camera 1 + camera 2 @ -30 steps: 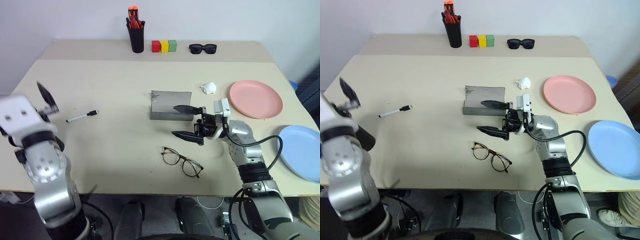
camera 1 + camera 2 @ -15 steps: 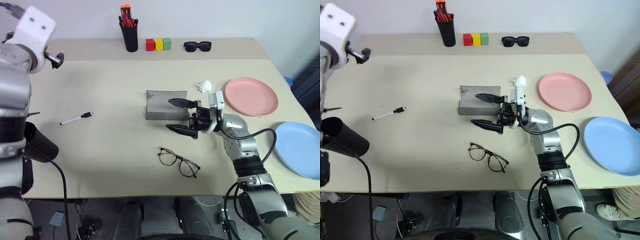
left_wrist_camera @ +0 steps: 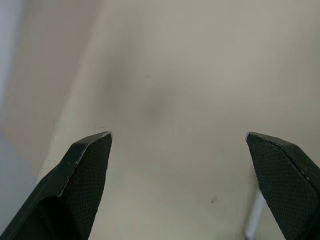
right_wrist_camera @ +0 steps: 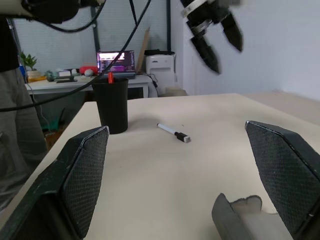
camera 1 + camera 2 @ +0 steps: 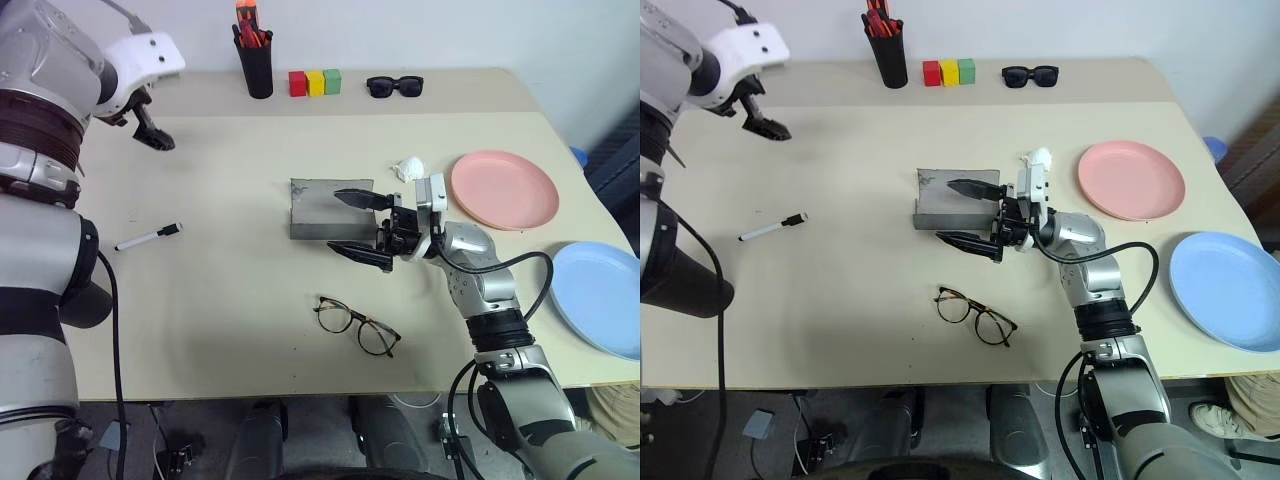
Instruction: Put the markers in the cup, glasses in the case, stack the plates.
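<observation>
The glasses (image 5: 358, 325) lie flat on the desk (image 5: 220, 290), just near of the open grey case (image 5: 325, 208). They look light, thin-framed and fragile, best pinched at the bridge or a rim, never on a lens. The right gripper (image 5: 362, 228) hovers beside the case, fingers spread and empty; the left gripper (image 5: 150, 130) is equally released

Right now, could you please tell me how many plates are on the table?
2: a pink plate near the table's far right, and a blue plate nearer, at the right edge, partly cut off. They lie apart.
</observation>
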Action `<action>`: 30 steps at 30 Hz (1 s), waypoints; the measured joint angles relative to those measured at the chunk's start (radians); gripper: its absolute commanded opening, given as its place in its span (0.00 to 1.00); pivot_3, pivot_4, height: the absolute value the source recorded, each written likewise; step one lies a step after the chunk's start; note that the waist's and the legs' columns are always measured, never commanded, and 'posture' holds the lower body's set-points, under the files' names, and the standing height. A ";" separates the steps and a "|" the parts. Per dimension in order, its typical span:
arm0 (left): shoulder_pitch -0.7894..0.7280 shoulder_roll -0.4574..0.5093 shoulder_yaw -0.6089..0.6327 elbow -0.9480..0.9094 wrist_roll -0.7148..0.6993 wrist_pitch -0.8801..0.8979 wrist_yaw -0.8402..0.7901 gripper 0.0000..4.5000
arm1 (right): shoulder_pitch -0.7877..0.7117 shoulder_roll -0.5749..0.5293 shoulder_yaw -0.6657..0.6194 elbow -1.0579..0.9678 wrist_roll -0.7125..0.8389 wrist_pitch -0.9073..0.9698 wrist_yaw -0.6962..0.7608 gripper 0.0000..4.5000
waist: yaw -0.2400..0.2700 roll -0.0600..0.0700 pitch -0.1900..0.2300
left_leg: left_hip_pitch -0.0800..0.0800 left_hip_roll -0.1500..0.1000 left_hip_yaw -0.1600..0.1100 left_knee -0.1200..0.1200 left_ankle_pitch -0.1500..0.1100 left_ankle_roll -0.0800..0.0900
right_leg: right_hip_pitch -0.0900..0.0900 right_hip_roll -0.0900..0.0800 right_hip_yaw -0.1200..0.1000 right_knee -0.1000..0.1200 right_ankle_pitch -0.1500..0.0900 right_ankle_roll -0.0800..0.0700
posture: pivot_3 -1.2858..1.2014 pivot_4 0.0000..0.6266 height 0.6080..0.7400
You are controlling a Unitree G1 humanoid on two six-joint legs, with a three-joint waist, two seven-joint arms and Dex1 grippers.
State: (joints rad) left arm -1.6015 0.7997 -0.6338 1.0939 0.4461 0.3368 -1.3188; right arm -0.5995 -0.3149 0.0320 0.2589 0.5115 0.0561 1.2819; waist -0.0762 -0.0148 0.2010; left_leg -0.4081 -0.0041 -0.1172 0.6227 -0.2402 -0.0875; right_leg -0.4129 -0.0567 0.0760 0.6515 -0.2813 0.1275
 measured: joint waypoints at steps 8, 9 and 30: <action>-0.005 -0.006 -0.097 0.162 0.174 -0.254 -0.085 0.98 | 0.047 -0.004 0.000 -0.030 -0.008 -0.011 -0.020 1.00 | 0.009 0.000 0.000 | -0.002 0.000 0.000 0.005 0.000 0.000 | 0.001 0.000 0.000 0.002 0.000 0.000 | 0.52 0.24 1.00; -0.003 -0.012 -0.099 0.170 0.185 -0.268 -0.093 0.98 | 0.050 -0.004 0.000 -0.032 -0.008 -0.013 -0.021 1.00 | 0.009 0.000 0.000 | -0.002 0.000 0.000 0.006 0.000 0.000 | 0.001 0.000 0.000 0.002 0.000 0.000 | 0.52 0.24 1.00; 0.206 -0.114 -0.079 0.201 0.221 -0.207 -0.124 0.98 | 0.078 -0.004 -0.002 -0.018 -0.018 -0.053 -0.028 1.00 | 0.005 -0.001 0.000 | 0.000 0.000 -0.001 0.010 0.000 0.000 | 0.000 0.000 0.000 0.012 0.000 0.000 | 0.52 0.24 1.00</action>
State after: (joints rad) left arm -1.3954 0.6854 -0.7123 1.2948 0.6669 0.1296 -1.4429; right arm -0.5211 -0.3190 0.0300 0.2409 0.4939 0.0027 1.2534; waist -0.0713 -0.0155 0.2013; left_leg -0.4082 -0.0043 -0.1179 0.6324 -0.2400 -0.0872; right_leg -0.4129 -0.0566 0.0762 0.6635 -0.2813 0.1278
